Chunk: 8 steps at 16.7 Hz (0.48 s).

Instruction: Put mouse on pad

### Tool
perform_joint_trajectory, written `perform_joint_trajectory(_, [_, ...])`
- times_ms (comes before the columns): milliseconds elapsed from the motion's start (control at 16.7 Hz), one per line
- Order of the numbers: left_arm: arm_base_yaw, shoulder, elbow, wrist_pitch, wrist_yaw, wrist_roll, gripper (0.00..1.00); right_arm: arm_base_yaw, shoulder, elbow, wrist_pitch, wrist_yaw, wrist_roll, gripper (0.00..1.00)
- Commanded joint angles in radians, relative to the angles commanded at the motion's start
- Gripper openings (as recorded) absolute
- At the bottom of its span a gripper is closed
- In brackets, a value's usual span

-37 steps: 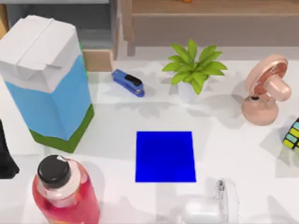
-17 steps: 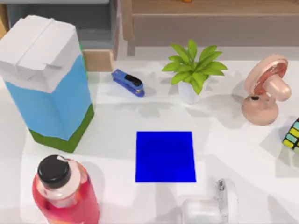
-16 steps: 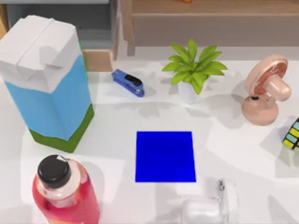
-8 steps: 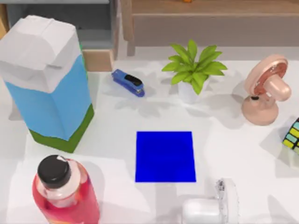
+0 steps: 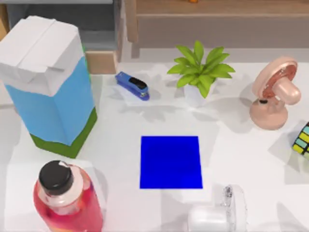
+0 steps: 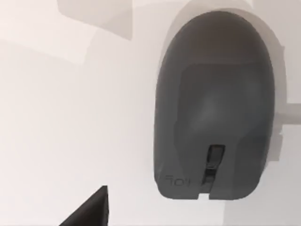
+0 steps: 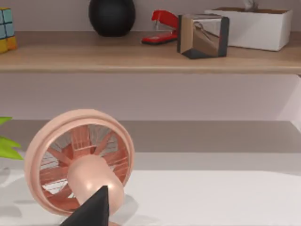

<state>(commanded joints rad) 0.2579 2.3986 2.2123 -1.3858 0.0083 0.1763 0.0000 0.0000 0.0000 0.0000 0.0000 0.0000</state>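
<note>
Mouse point(image 6: 214, 106), dark grey, lies flat on the white table point(image 6: 70, 117) in my left wrist view, right of the frame's centre, its scroll wheel toward the lower edge. White surface lies bare all round it, widest on the frame's left. A dark wedge, one of my left fingertips point(image 6: 89, 212), pokes in at the lower left corner, apart from the mouse; I cannot tell how wide that pair stands.

Seen from above, the pad point(image 5: 170, 162) sits flat just below the frame's centre, nothing resting on it. Bare table point(image 5: 120, 125) borders its left, top and right edges. Off its lower right corner stands a white fan point(image 5: 217, 215), near but not touching. A pink bottle with a black cap point(image 5: 65, 198) fills the lower left, and a tall blue, white and green carton point(image 5: 48, 82) rises in the upper left. A blue stapler point(image 5: 133, 86) and a potted plant point(image 5: 200, 70) stand above the pad, well apart from it. A pink fan point(image 5: 274, 92) is at the right, with a colour cube point(image 5: 301, 137) at the right edge.

My right wrist view faces the pink fan point(image 7: 80, 162) on the white tabletop, with a wooden shelf point(image 7: 141, 59) beyond carrying a black ball point(image 7: 112, 16), a red stapler point(image 7: 162, 28) and a white box point(image 7: 251, 26). One right fingertip point(image 7: 91, 209) shows at the lower left; its spread I cannot tell
</note>
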Motion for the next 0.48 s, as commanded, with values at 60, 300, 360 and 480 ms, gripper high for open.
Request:
perform_joint_trajectory(60, [0.000, 0.003, 0.003, -0.003, 0.000, -0.001, 1.00, 0.000, 0.000, 0.000, 0.000, 0.000, 0.000, 1.00])
perform_joint_trajectory(300, [-0.003, 0.004, 0.000, -0.001, 0.001, 0.000, 1.00, 0.000, 0.000, 0.000, 0.000, 0.000, 0.000, 1.00])
perform_joint_trajectory(360, [-0.003, 0.004, -0.003, 0.002, 0.001, 0.000, 1.00, 0.000, 0.000, 0.000, 0.000, 0.000, 0.000, 1.00])
perform_joint_trajectory(480, [-0.001, 0.009, -0.038, 0.039, 0.000, -0.002, 1.00, 0.000, 0.000, 0.000, 0.000, 0.000, 0.000, 1.00])
